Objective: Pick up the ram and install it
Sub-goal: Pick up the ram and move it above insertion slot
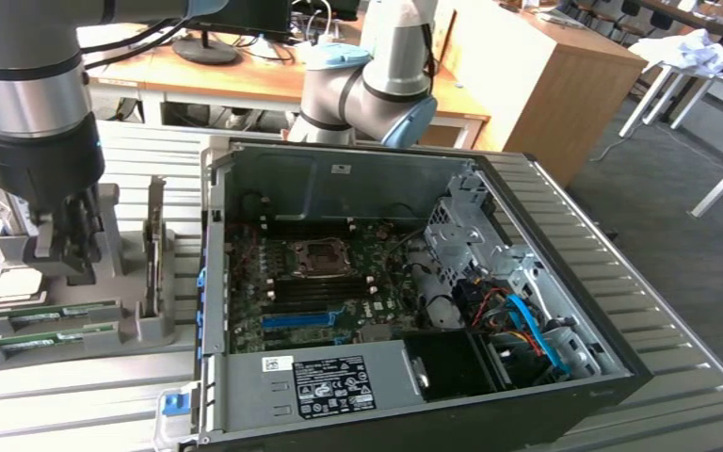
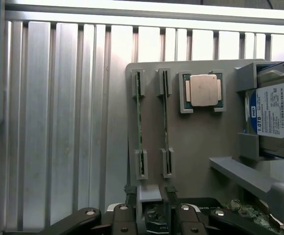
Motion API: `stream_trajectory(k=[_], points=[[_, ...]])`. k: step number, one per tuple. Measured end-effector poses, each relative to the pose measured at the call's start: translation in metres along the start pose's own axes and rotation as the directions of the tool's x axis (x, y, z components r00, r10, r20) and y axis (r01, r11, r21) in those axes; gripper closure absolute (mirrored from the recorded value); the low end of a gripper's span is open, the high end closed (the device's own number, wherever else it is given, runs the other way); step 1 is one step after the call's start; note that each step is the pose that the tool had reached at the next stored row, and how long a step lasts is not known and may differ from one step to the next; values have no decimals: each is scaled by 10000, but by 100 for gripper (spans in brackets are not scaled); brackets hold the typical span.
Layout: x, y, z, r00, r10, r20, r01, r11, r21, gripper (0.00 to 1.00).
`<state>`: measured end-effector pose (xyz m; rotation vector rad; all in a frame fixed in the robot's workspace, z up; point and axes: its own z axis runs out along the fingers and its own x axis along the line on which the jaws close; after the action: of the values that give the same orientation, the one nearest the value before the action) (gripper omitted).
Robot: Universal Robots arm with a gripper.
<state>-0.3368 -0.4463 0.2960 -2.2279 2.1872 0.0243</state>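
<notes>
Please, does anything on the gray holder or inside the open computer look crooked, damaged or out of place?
Nothing stands out. The ram sticks stand straight in their slots on the gray holder, the processor sits square in its frame, and I see no loose parts in the open computer.

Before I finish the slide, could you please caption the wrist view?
Open gripper over a grey holder with two ram sticks on edge, a processor and a hard drive.
</notes>
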Motion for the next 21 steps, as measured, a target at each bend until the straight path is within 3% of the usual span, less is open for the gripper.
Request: stream_trajectory(k=[21], points=[[41,61,67,10000,0,1,0,10000,1,64]])
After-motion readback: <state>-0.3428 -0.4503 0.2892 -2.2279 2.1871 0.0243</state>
